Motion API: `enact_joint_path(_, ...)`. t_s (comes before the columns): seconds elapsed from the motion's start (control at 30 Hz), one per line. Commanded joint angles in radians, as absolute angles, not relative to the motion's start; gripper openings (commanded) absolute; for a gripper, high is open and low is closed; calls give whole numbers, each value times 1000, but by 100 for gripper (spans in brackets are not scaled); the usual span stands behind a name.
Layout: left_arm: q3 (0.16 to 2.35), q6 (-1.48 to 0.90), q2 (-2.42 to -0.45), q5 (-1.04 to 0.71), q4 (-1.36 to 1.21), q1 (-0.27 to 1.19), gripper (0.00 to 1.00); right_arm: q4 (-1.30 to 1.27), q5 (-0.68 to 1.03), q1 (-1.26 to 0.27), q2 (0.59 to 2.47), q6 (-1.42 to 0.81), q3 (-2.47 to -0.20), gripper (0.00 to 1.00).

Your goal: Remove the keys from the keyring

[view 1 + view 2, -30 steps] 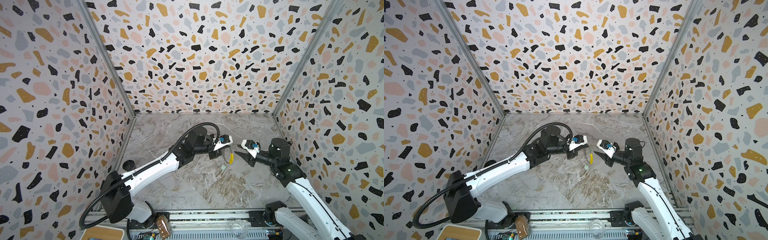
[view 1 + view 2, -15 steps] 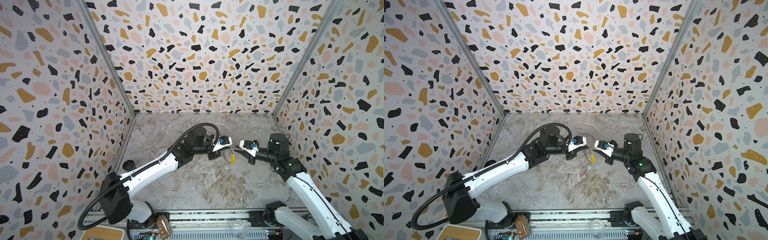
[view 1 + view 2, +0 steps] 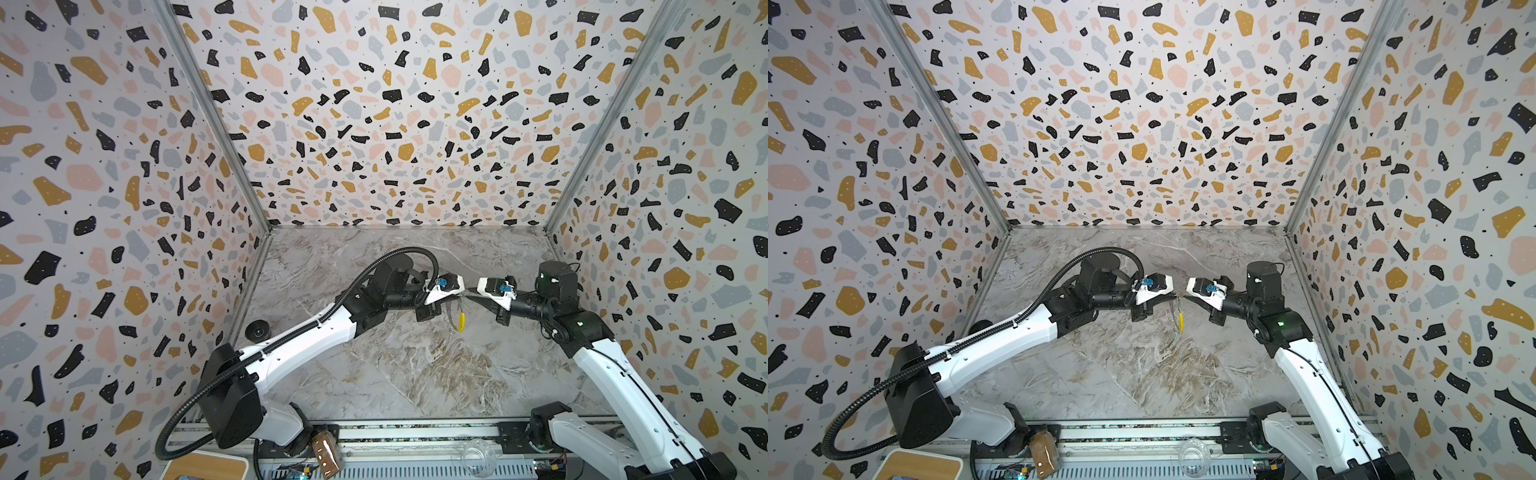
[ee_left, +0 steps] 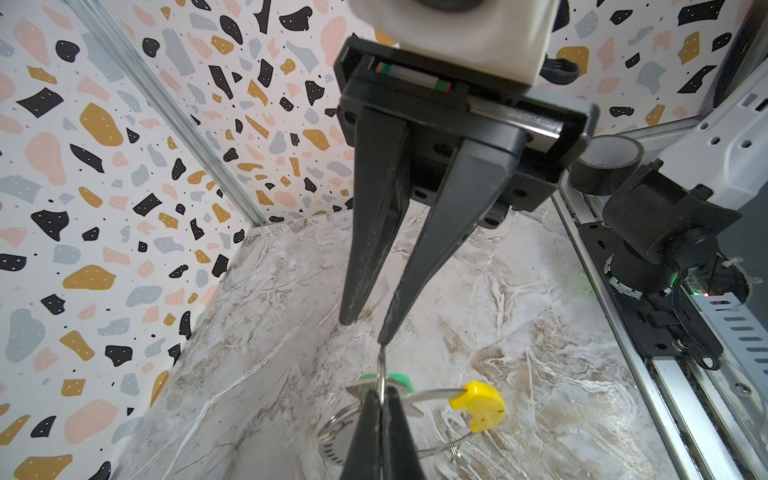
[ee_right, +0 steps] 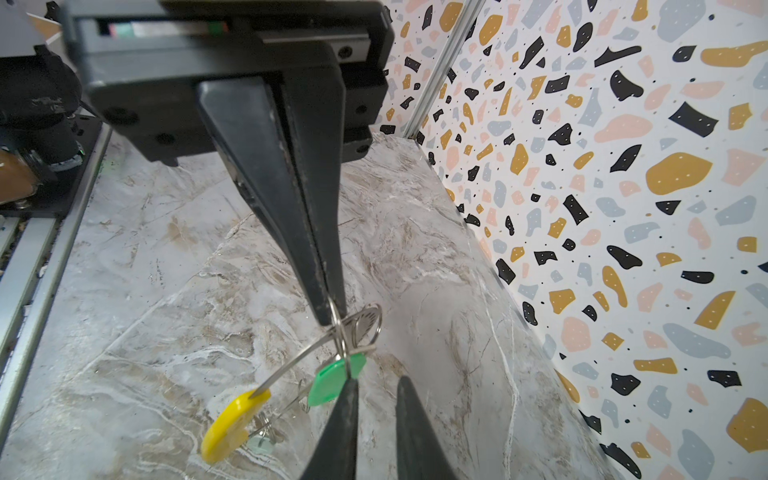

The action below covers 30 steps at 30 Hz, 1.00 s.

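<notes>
Presently: step, first key extraction; left gripper [image 5: 332, 313] clamped on raised keyring [image 5: 230, 424]; right gripper [image 5: 376, 382] jaws slightly apart, touching keyring beside green key [image 5: 332, 380]. Next, likely: pinch it, work it off

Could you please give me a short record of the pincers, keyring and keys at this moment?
left pincer: shut on the keyring
right pincer: open, one fingertip beside the green tag
keyring: hanging from left pincer, above the table
green tag: on the keyring, near both pincers' tips
pale tag: next to the yellow sleeve
tape roll: on the table, far left in both top views
</notes>
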<state>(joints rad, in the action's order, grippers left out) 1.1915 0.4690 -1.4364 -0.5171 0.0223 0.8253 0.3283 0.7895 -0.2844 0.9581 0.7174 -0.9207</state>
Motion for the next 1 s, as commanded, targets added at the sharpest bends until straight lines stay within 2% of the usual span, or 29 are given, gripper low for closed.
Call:
enact_joint_path(0.0,1220,479,-1434,-538,-10,819,0,371,817,-290,966,737,-965,19)
enact_joint_path(0.57,1238,474,-1456,-538,-9,821,0,393,849,-290,983,751,-979,20)
enact_joint_path(0.97,1234,464,-1457,-551,-30,820,0,424,854,-292,1008,767,-982,11)
